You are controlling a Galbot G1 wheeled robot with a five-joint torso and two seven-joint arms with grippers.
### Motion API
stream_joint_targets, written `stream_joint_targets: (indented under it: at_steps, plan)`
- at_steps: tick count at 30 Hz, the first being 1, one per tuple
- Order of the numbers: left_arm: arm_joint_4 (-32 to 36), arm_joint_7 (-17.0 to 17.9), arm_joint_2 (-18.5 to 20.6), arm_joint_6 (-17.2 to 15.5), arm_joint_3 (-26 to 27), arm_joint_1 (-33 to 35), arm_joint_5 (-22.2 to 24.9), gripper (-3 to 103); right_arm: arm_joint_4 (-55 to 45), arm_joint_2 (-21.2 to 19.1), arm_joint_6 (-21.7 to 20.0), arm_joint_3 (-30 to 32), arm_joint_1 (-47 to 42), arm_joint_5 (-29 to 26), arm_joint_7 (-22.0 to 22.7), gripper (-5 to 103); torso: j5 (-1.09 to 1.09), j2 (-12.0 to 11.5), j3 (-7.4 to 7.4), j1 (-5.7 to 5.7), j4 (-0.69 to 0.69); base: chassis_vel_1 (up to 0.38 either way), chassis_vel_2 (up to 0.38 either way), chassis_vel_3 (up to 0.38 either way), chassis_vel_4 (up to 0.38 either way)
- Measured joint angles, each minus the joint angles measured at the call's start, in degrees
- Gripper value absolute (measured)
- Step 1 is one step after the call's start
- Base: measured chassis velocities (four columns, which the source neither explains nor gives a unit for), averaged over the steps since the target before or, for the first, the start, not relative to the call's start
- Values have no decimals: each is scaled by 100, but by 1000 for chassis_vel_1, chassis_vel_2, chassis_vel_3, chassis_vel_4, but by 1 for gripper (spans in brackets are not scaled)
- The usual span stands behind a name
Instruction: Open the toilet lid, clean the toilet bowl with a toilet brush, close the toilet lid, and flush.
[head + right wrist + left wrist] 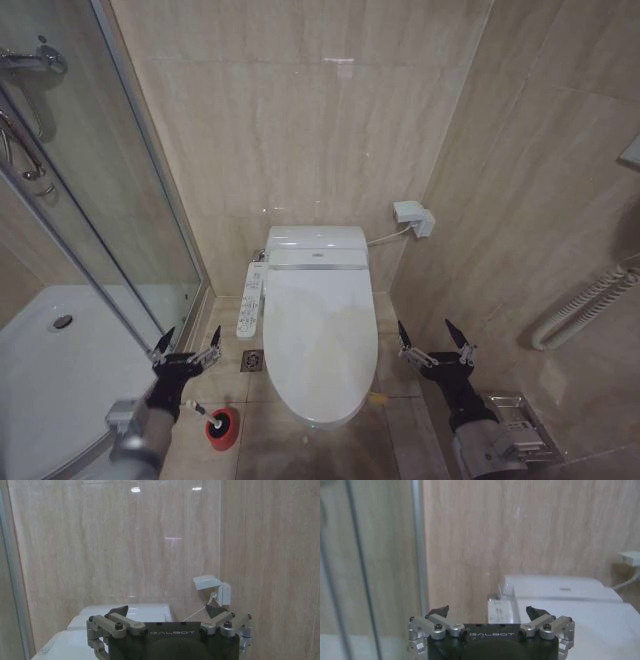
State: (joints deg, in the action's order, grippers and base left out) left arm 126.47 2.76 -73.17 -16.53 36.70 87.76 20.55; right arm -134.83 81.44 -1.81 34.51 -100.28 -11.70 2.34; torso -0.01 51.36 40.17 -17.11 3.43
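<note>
Head view: beige tiled bathroom, glass shower enclosure [90, 230] on the left. White ceramic elongated toilet bowl [318, 415] stands against the back wall, centre. Large glossy white plastic oval toilet lid [318, 340] lies shut, flat over the bowl. White button strip [250, 298] runs along the bowl's left side. Square metal floor drain [252, 361] sits in the tiles just left of the bowl. Small round red cup [223, 428] stands on the floor left of the bowl's front; toilet brush with black head and thin pale-tipped handle [198, 408] sits in it, handle leaning left.

Left hand [186, 348] hovers by the shower tray's edge, fingers spread, holding nothing. Right hand [436, 345] hovers right of the bowl, near the side wall, fingers spread, holding nothing.
</note>
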Motion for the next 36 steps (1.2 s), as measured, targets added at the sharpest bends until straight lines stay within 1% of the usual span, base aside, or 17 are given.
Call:
stream_joint_targets:
  at_steps: [2, 3, 4, 5, 7, 9, 11, 12, 15, 22, 23, 25, 26, 27, 34, 35, 36]
  plan:
    - [-274, -253, 131, -421, 90, -413, 234, 100, 0, 0, 0, 0, 0, 0, 0, 100, 0, 0, 0, 0, 0, 0, 0, 0, 0]
    - [-371, -344, 178, -576, 122, -562, 318, 100, 0, 0, 0, 0, 0, 0, 0, 100, 0, 0, 0, 0, 0, 0, 0, 0, 0]
    - [-371, -344, 178, -576, 122, -562, 318, 100, 0, 0, 0, 0, 0, 0, 0, 100, 0, 0, 0, 0, 0, 0, 0, 0, 0]
    - [-522, -496, 248, -790, 171, -784, 453, 100, 0, 0, 0, 0, 0, 0, 0, 100, 0, 0, 0, 0, 0, 0, 0, 0, 0]
    - [-655, -735, 322, -885, 200, -1000, 607, 100, 0, 0, 0, 0, 0, 0, 0, 100, 0, 0, 0, -1, 3, 0, 0, 0, 0]
    - [-684, -762, 324, -881, 200, -1018, 623, 100, 0, 0, 0, 0, 0, 0, 0, 100, 1, 0, 0, -1, 1, 0, 0, 0, 0]
    - [-797, -790, 329, -714, 201, -1045, 614, 100, 0, 0, 0, 0, 0, 0, 0, 100, 0, 0, 0, -1, -1, 0, 0, 0, 0]
    - [-797, -790, 329, -714, 201, -1045, 614, 100, 0, 0, 0, 0, 0, 0, 0, 100, 0, 0, 0, -1, -1, 0, 0, 0, 0]
    - [-1031, -861, 351, -233, 208, -1073, 539, 100, 0, 0, 0, 0, 0, 0, 0, 100, 0, 0, 0, -1, -1, 0, 0, 0, 0]
    - [-1369, -841, 420, 120, 251, -1192, 561, 100, 0, 0, 0, 0, 0, 0, 0, 100, 1, 0, 0, 0, 0, 0, 0, 0, 0]
    - [-1496, -873, 475, 229, 267, -1256, 584, 100, 0, 0, 0, 0, 0, 0, 0, 100, 0, 0, 0, 0, 0, 0, 0, 0, 0]
    - [-1588, -926, 519, 272, 282, -1309, 635, 100, 0, 0, 0, 0, 0, 0, 0, 100, 1, 0, 0, 0, 0, 0, 0, 0, 0]
    - [-1671, -1039, 556, 308, 301, -1359, 689, 100, 0, 0, 0, 0, 0, 0, 0, 100, 1, 0, 0, 0, -1, 0, 0, 0, 0]
    - [-1762, -1156, 591, 369, 309, -1418, 723, 92, 0, 0, 0, 0, 0, 0, 0, 100, 1, 0, 0, 0, 0, 0, 0, 0, 0]
    - [-2351, -1337, 686, 693, 209, -1777, 756, 92, 0, 0, 0, 0, 0, 0, 0, 100, 1, 0, 0, 0, 0, 0, 0, 0, 0]
    - [-2436, -1353, 703, 711, 187, -1832, 766, 97, 0, 0, 0, 0, 0, 0, 0, 100, 0, 0, 0, 0, 0, 0, 0, 0, 0]
    - [-2501, -1363, 722, 723, 170, -1876, 773, 97, 0, 0, 0, 0, 0, 0, 0, 100, 0, 0, 0, 0, 0, 0, 0, 0, 0]
